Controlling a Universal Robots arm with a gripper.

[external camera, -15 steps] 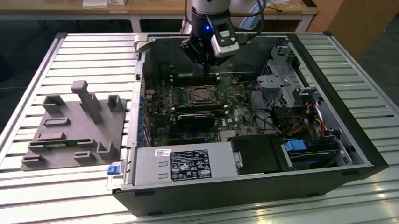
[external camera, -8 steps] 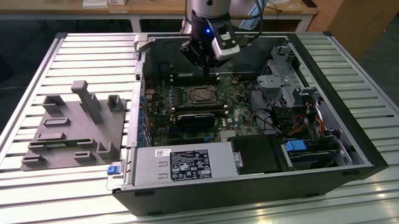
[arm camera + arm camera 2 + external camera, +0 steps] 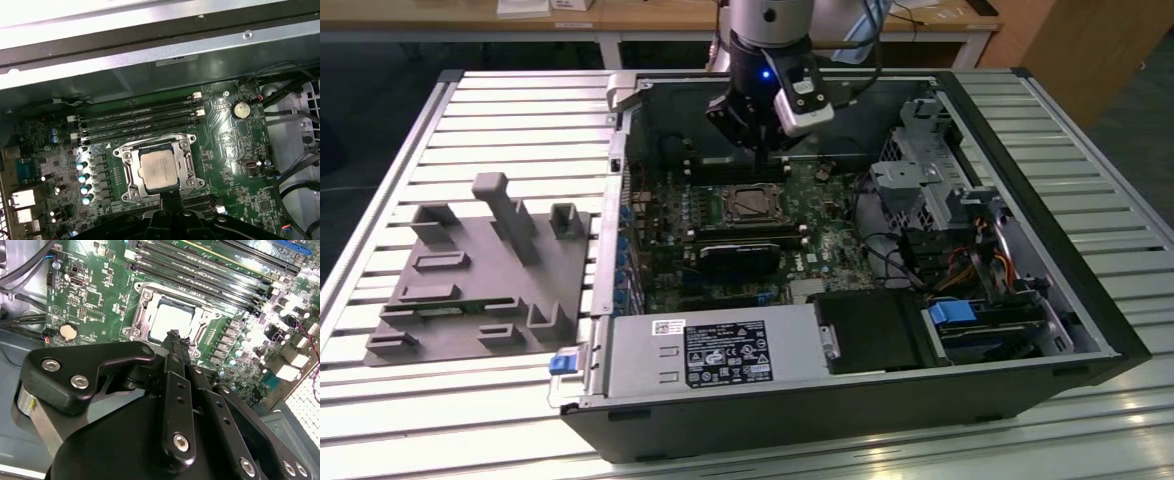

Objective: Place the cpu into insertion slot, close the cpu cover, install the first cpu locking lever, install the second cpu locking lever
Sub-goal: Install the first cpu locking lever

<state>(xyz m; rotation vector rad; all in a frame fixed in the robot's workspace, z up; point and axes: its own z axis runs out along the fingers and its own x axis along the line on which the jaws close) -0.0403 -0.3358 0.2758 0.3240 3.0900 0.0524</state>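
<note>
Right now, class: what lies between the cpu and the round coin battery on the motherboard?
In the first wrist view, green board with small components separates the cpu from the coin battery.

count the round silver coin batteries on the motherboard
1. The coin battery sits on the green motherboard, off to one side of the cpu in its insertion slot, and appears in both wrist views. Others may be hidden behind the gripper.

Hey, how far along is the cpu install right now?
The cpu already sits in the insertion slot, and the cpu cover looks closed over it. The gripper hovers at the socket's edge, holding nothing. Whether either locking lever is latched cannot be told.
</note>
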